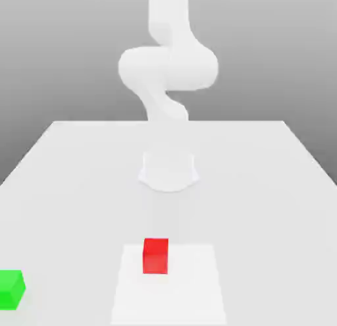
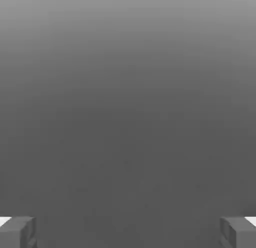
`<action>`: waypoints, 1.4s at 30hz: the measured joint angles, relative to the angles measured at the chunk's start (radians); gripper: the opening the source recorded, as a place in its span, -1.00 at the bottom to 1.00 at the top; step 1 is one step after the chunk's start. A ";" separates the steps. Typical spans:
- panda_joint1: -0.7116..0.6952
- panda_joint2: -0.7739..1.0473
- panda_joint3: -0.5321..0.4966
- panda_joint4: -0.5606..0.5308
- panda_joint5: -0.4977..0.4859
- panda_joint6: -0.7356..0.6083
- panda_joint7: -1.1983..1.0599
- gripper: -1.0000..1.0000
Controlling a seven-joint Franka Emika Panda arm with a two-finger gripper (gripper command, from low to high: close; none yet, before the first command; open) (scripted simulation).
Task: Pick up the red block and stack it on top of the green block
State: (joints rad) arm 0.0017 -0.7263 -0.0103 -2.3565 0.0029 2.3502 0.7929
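Nothing is held yet: the two-finger gripper (image 2: 128, 232) is seen spread wide and empty. The small red cube (image 1: 155, 255) sits mid-table; the green cube (image 1: 11, 289) lies well apart, toward the exterior view's left. A descent over red is called for next.

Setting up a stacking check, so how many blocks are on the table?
2. The red block sits near the front centre of the table; the green block sits apart at the exterior view's left edge, partly cut off.
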 joint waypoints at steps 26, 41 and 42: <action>-0.032 0.928 -0.019 -0.452 0.037 0.660 -0.072 -1.00; -0.011 0.723 -0.072 -0.429 -0.006 0.432 0.008 -1.00; -0.005 0.736 -0.094 -0.397 -0.002 0.412 0.035 -1.00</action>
State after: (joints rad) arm -0.0029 0.0096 -0.1046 -2.7537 0.0009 2.7626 0.8276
